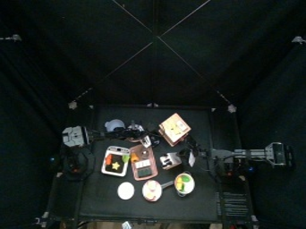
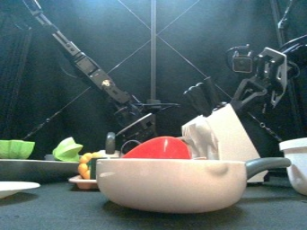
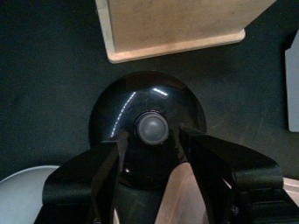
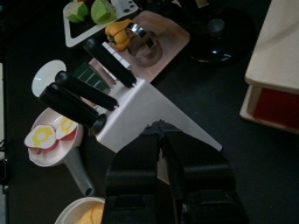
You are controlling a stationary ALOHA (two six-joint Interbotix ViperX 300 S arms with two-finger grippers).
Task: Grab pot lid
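The left pincer (image 3: 149,162) hangs open, holding nothing, its jaws straddling the knob of the dark, glossy pot lid (image 3: 146,109) just ahead; the grasp looks imminent, not made.

Top view far overhead; front view level, close; wrist views look down.
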